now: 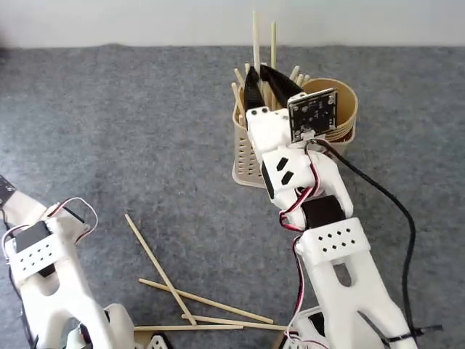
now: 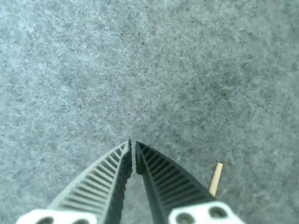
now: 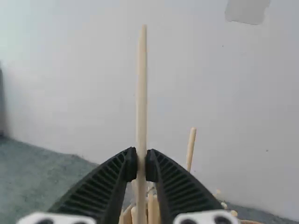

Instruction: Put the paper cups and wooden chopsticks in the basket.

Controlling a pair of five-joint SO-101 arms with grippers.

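Observation:
My right gripper [image 1: 259,74] is over the cream slotted basket [image 1: 245,166], barely open around an upright wooden chopstick [image 3: 141,88] that points straight up between its fingers [image 3: 122,175]. More chopsticks [image 1: 273,40] stand in the basket beside it. A stack of brown paper cups [image 1: 344,109] sits at the basket's right end. Several loose chopsticks [image 1: 156,265] lie crossed on the grey carpet near the front. My left gripper [image 2: 132,143] hangs shut and empty over bare carpet, with one chopstick end [image 2: 216,179] just beside it.
Grey carpet [image 1: 131,131] covers the table, with a pale wall along the far edge behind the basket. The left arm's white body [image 1: 43,276] sits at the front left, and the right arm's cable [image 1: 396,211] trails down the right side.

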